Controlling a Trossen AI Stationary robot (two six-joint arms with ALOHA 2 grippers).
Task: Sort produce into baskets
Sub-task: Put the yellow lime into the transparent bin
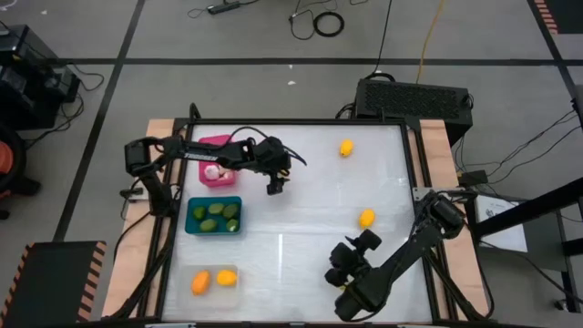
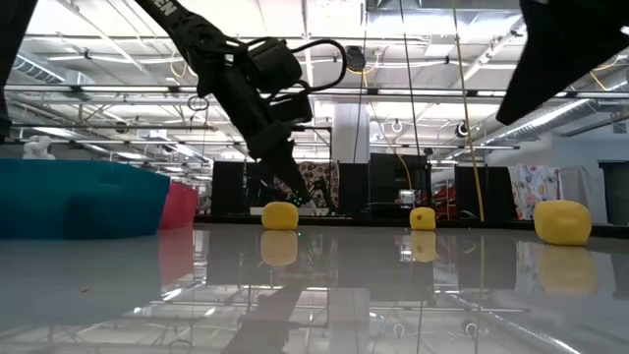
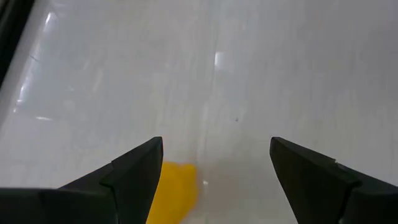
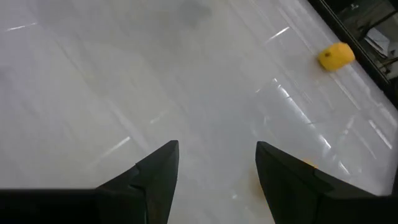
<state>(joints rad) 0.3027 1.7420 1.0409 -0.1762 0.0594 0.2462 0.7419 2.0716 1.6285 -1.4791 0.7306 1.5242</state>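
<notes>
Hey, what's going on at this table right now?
Two robot arms are sorting toy produce into baskets. The open, empty left gripper hangs beside the pink basket. The right gripper, open and empty, is at the near edge. Three yellow fruits lie loose on the table.

We see three bins in a column along the table's (image 1: pixel 301 228) left side: one bin (image 1: pixel 215 146) at the back, another (image 1: pixel 214 216) in the middle, a third (image 1: pixel 215 280) in front. Three fruits (image 1: pixel 346 148) (image 1: pixel 366 218) lie right of them, well apart.
</notes>
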